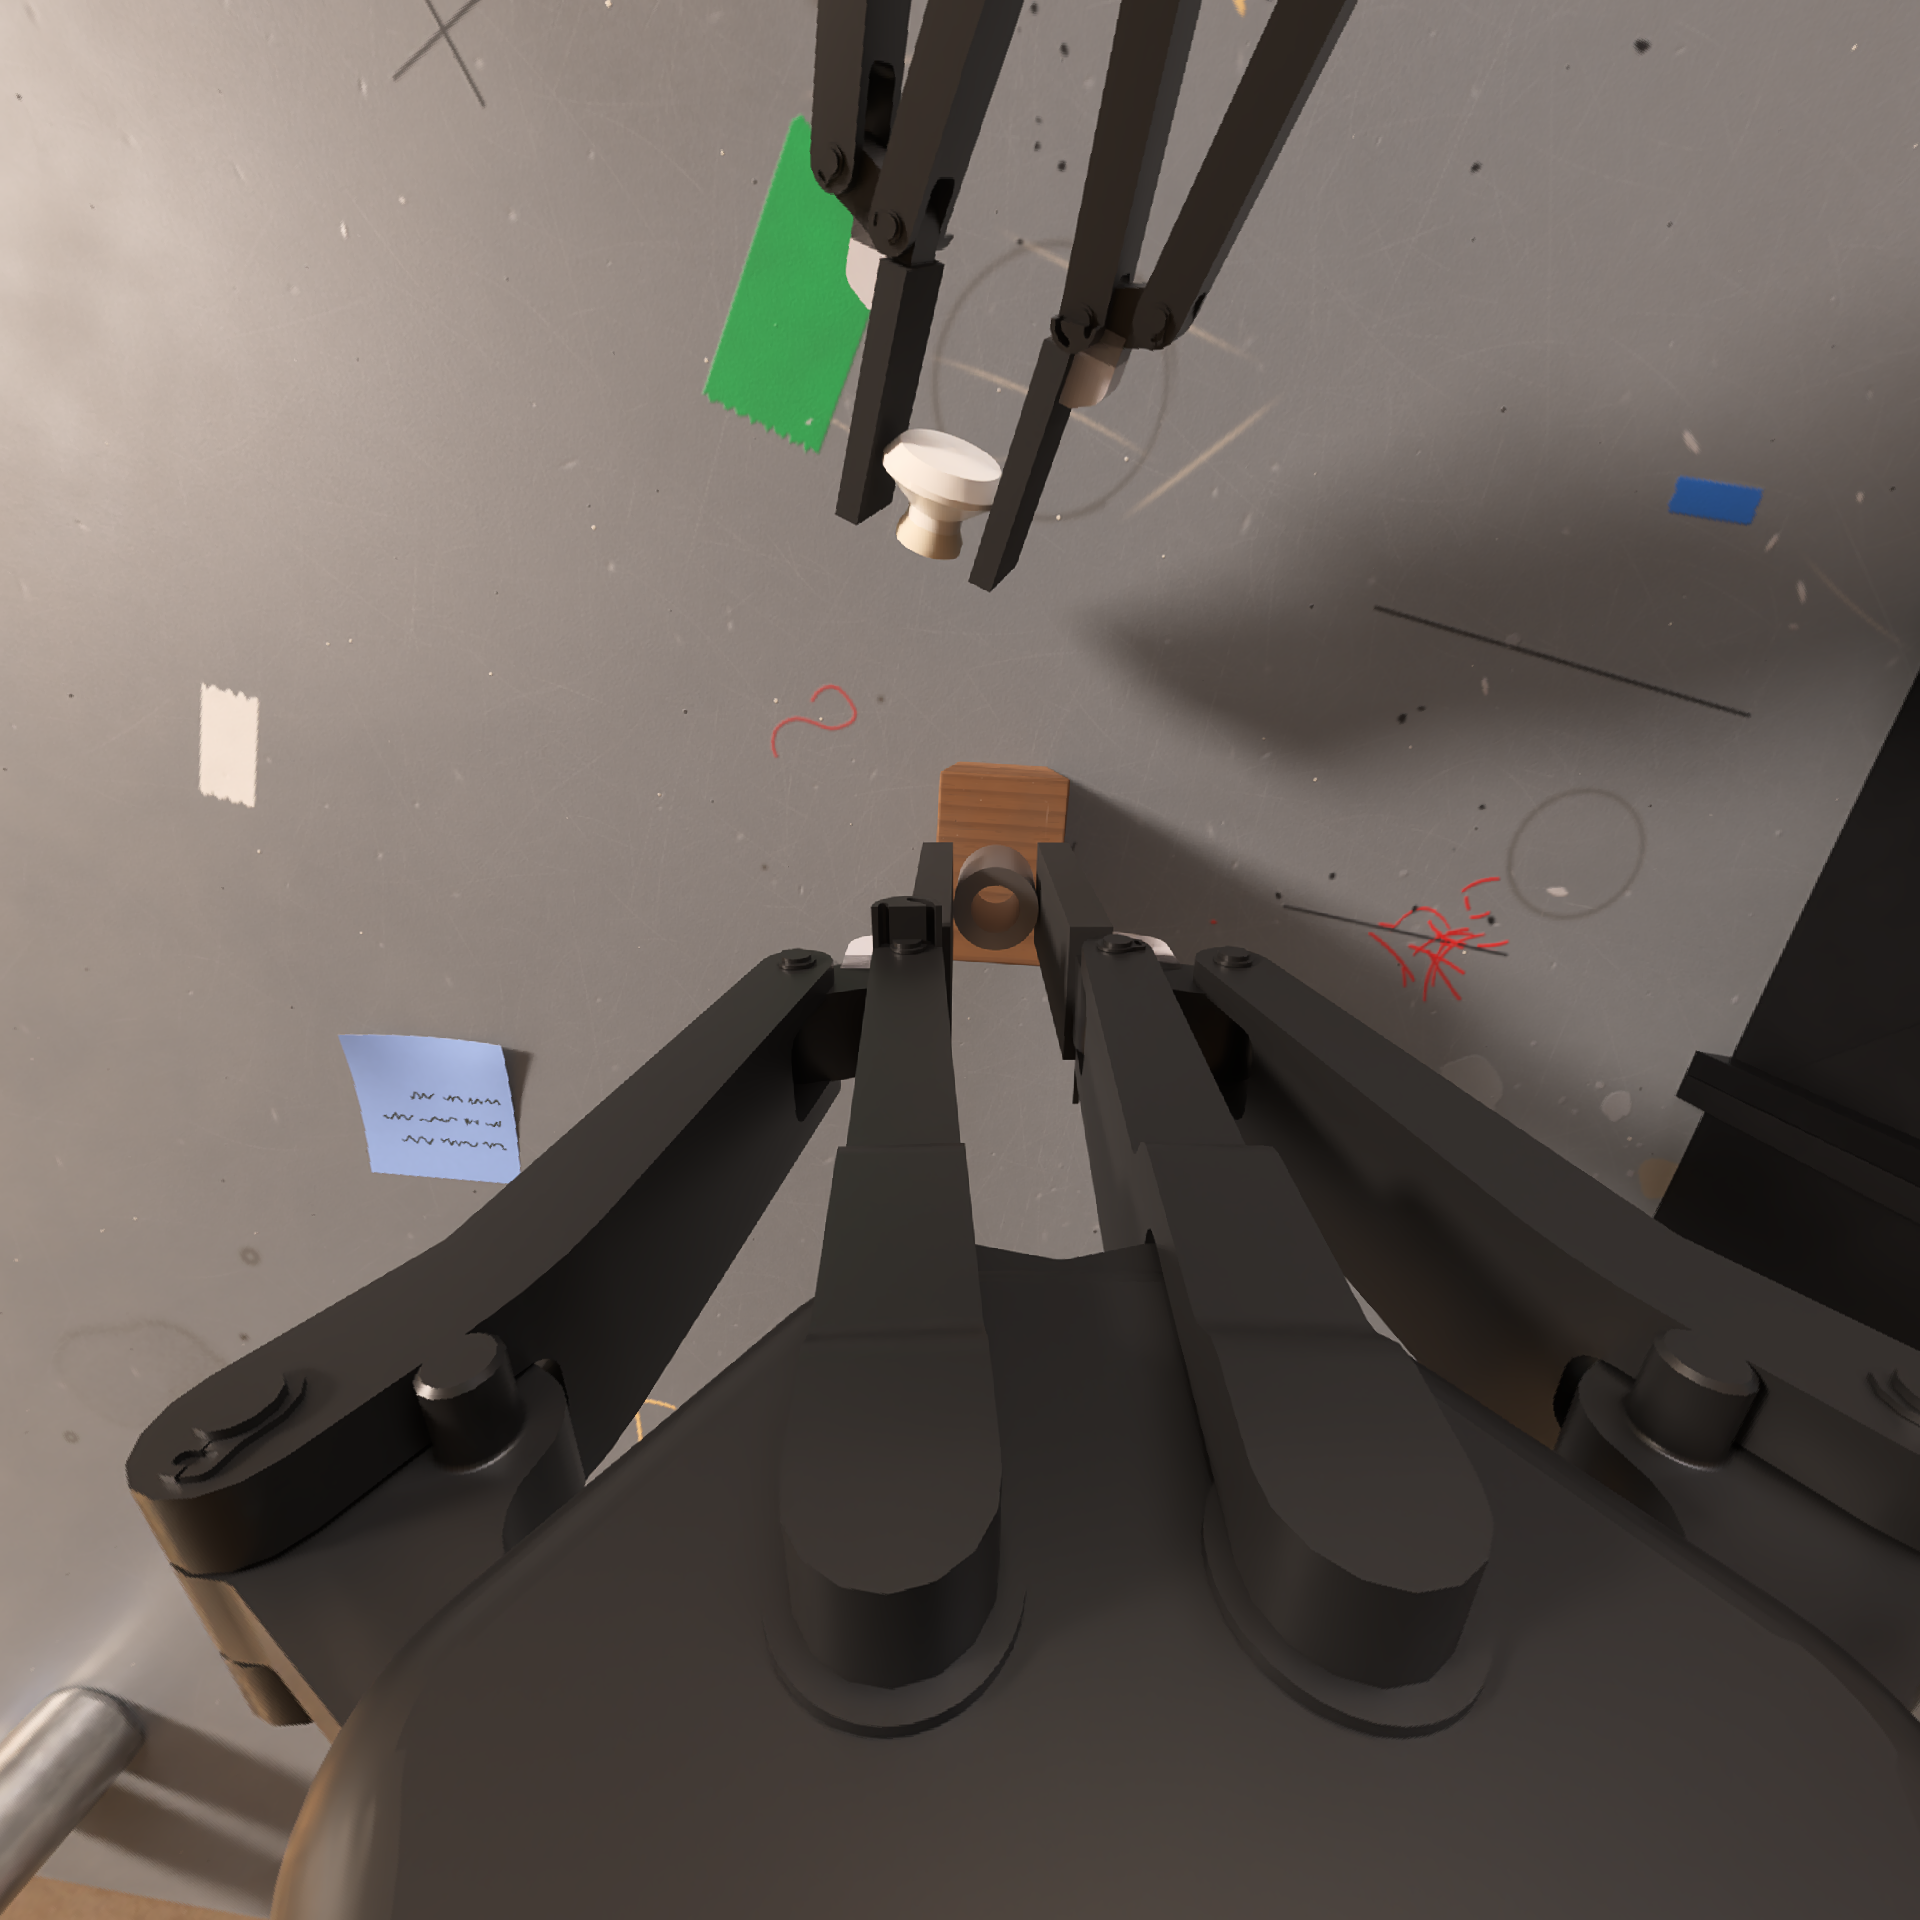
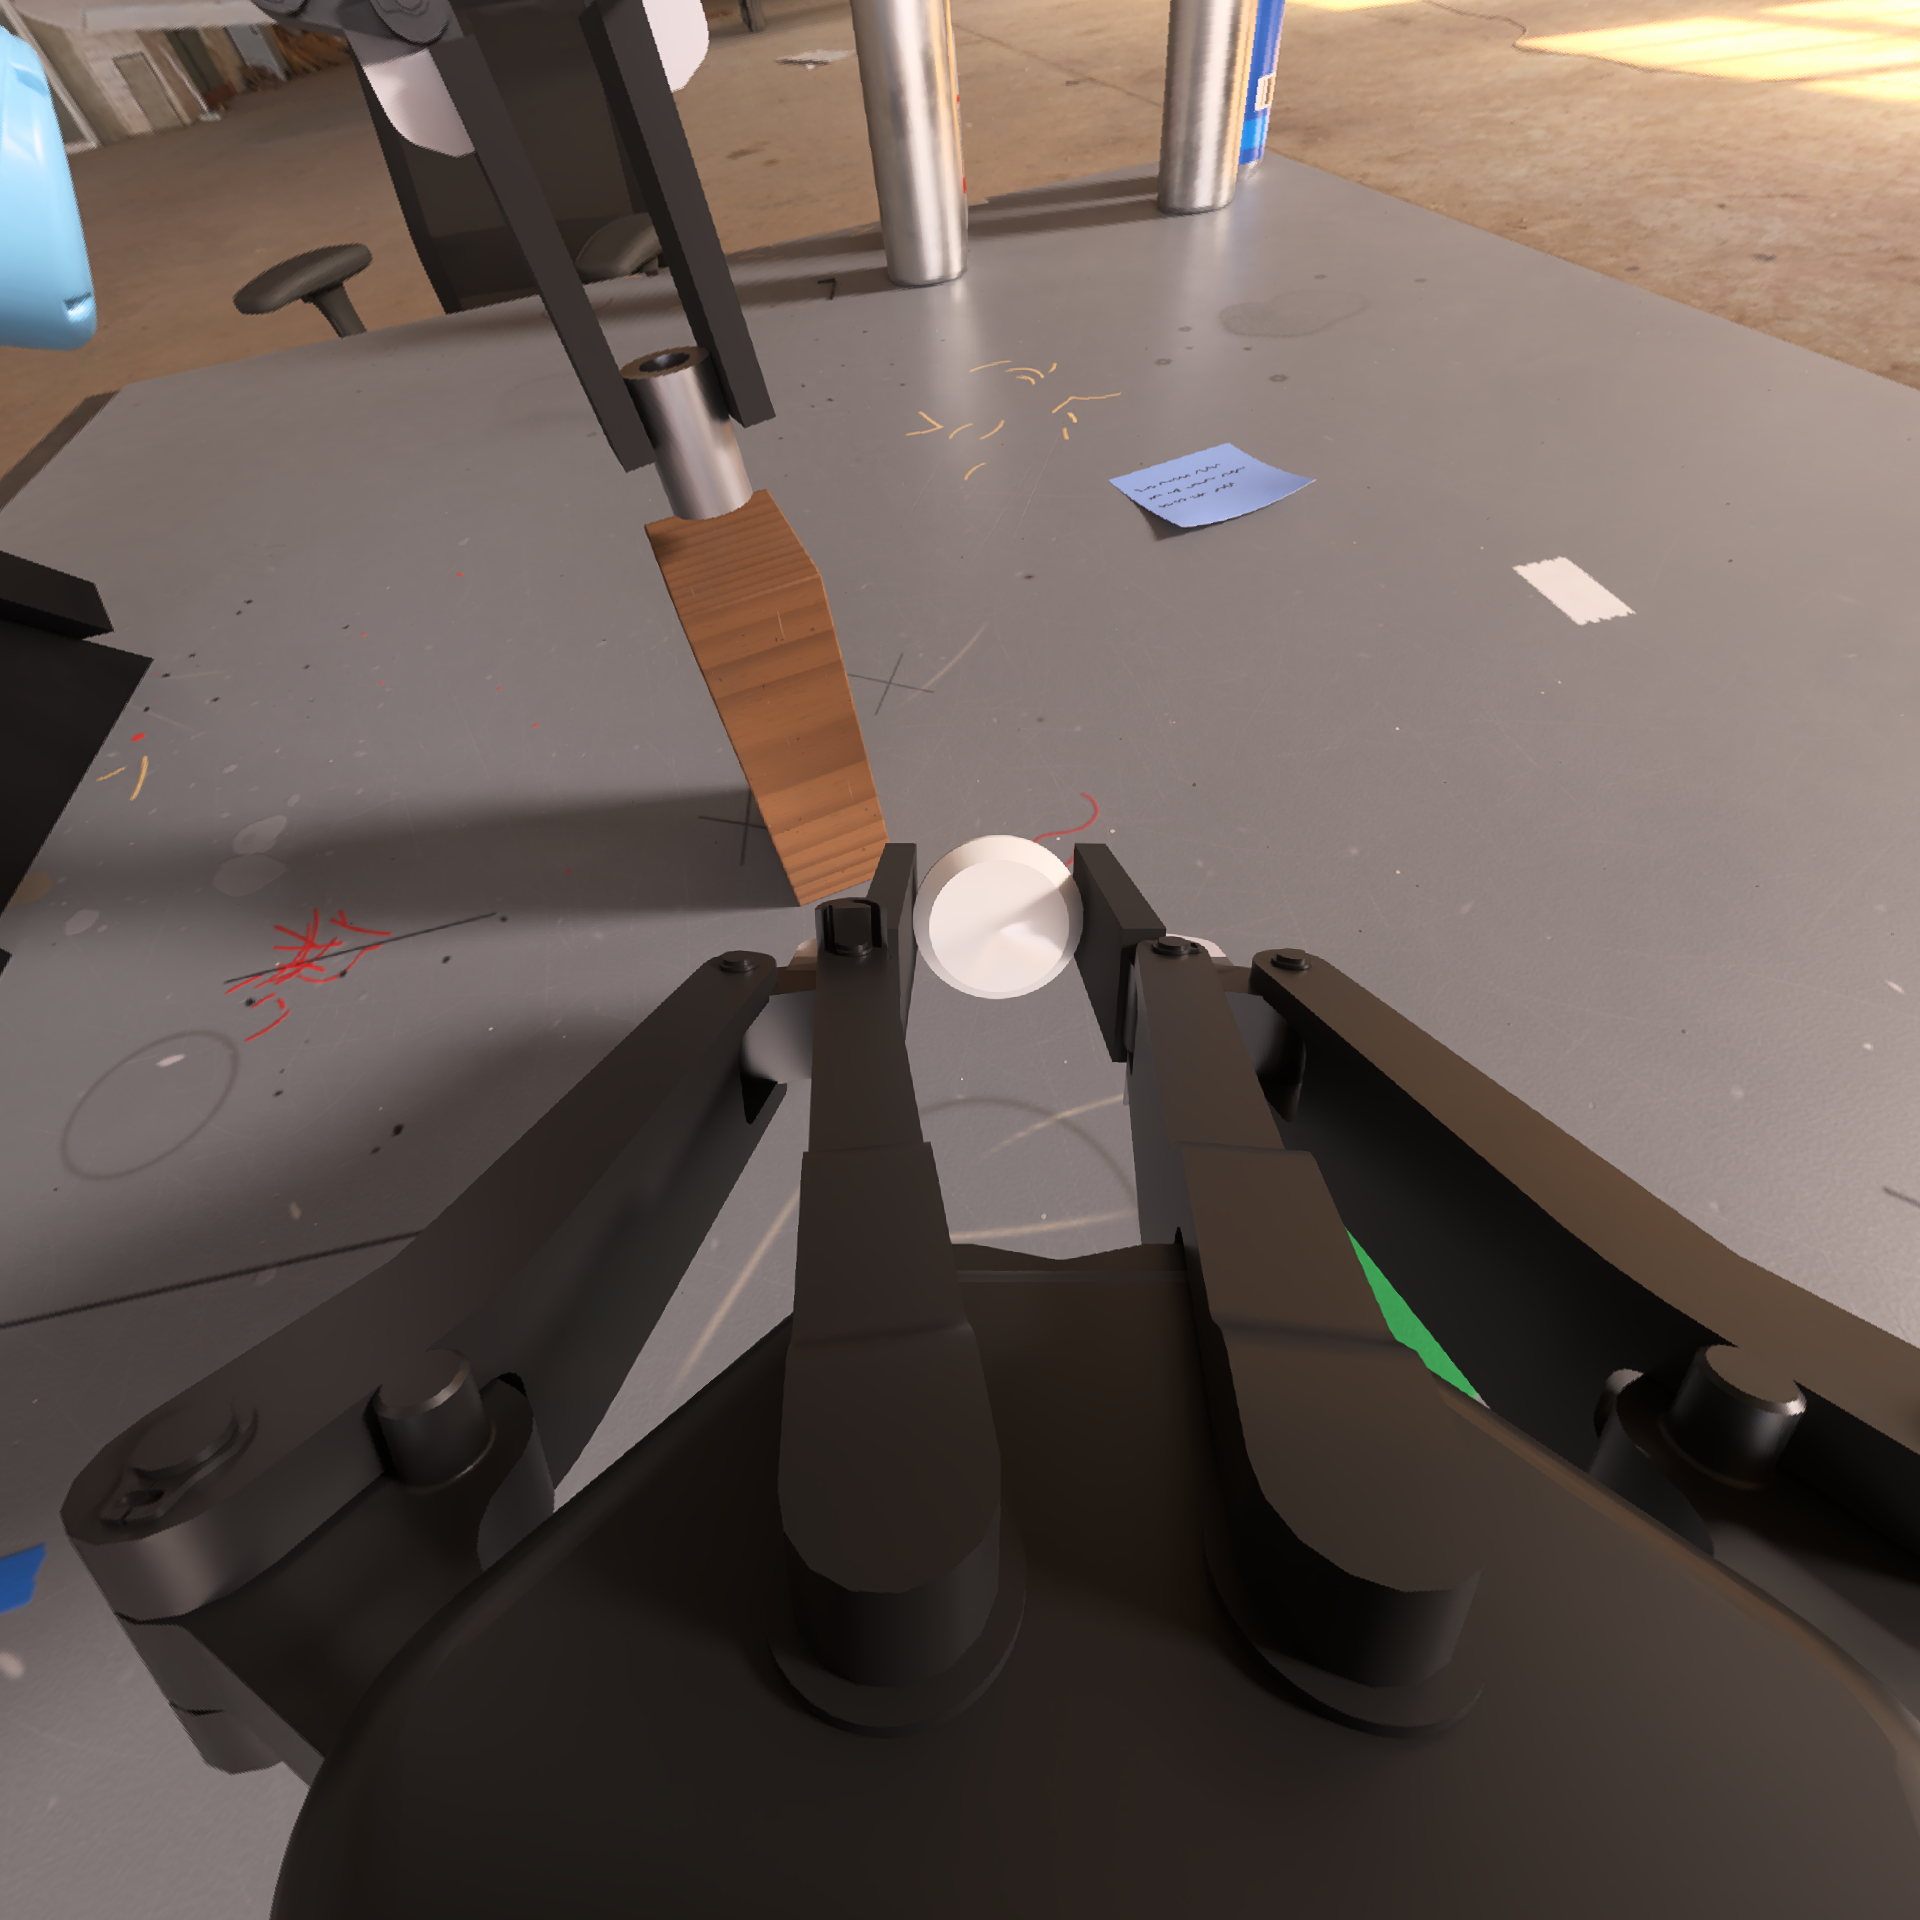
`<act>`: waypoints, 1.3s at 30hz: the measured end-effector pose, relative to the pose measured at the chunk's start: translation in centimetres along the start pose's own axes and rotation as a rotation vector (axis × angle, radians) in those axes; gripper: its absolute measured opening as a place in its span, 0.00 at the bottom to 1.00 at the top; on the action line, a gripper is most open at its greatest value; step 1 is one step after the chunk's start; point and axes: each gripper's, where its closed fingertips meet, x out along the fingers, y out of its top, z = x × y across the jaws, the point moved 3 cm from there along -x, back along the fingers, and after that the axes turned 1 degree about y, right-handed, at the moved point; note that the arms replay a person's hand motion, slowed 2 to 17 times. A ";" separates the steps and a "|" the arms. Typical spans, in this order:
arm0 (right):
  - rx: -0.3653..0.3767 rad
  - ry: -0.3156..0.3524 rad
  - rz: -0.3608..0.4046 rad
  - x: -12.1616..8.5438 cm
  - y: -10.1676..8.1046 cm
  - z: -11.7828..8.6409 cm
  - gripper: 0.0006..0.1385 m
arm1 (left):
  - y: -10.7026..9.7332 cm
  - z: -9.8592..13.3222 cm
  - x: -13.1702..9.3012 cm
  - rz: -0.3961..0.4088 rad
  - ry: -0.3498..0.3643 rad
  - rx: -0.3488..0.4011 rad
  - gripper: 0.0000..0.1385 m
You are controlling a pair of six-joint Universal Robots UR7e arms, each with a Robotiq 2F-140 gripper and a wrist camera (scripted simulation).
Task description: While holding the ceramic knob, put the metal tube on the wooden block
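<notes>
Overhead, the left gripper (image 1: 995,902) clamps the upright metal tube (image 2: 686,436) just atop the wooden block (image 2: 774,686), while the right gripper (image 2: 995,906) pinches the white ceramic knob (image 2: 997,916) above the grey table (image 2: 1351,779).

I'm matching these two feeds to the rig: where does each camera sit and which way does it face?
Left wrist view: on the left gripper, facing down at the table; its fingers hold the tube upright over the block.
Right wrist view: on the right gripper, facing across the table; its fingers hold the knob.
Shared: both grippers, tube, block, knob, blue note.
</notes>
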 end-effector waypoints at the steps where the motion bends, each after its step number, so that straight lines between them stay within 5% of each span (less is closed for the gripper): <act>1: 0.000 0.000 0.000 0.0 0.0 0.0 0.29 | 0.0 0.0 0.0 -0.001 0.000 0.002 0.16; 39: 0.003 0.005 -0.005 0.1 -0.1 0.0 0.29 | 0.0 0.0 0.5 -0.022 0.003 0.036 0.16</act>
